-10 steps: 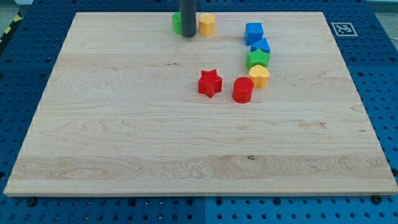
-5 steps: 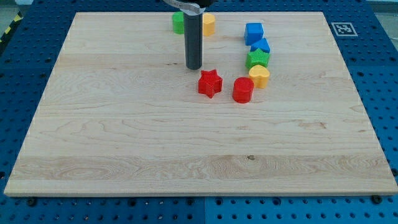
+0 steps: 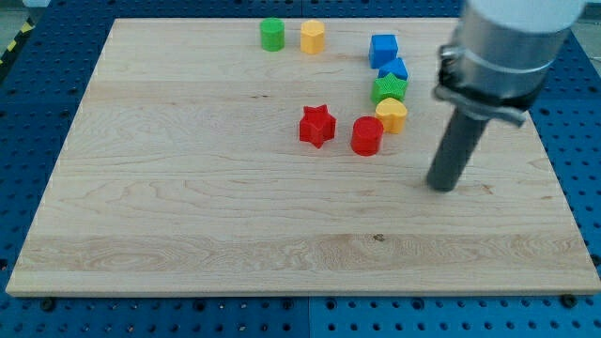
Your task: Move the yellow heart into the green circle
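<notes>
The yellow heart (image 3: 392, 115) lies at the view's upper right, touching the green star (image 3: 389, 89) above it and close to the red cylinder (image 3: 367, 135) at its lower left. The green circle (image 3: 272, 34) stands near the board's top edge, far to the upper left of the heart. My tip (image 3: 440, 186) rests on the board below and to the right of the yellow heart, apart from it and from every block.
A yellow hexagonal block (image 3: 313, 37) stands right of the green circle. A blue cube (image 3: 383, 48) and another blue block (image 3: 394, 69) lie above the green star. A red star (image 3: 317, 125) lies left of the red cylinder. A marker tag (image 3: 516, 42) lies off the board's top right corner.
My tip has moved from beside the green circle at the top, down past the red star, and across to the right side below the yellow heart. No block has moved.
</notes>
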`<state>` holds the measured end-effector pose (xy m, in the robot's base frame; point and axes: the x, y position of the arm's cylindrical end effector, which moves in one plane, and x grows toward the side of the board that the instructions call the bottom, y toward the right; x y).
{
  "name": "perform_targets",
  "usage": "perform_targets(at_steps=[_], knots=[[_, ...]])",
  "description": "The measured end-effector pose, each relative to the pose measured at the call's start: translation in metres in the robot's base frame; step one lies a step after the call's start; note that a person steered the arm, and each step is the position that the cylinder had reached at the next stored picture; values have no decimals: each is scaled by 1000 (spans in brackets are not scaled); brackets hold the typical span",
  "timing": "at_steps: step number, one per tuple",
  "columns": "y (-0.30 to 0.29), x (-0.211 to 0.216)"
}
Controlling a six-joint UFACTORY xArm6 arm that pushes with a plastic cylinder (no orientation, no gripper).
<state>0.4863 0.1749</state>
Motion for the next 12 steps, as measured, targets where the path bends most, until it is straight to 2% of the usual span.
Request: perform_targets(at_steps=[2, 4, 6, 8, 9, 12], knots=[[-8, -41], [-67, -64], [-80, -99], [-141, -100], [-143, -100], [-155, -156]])
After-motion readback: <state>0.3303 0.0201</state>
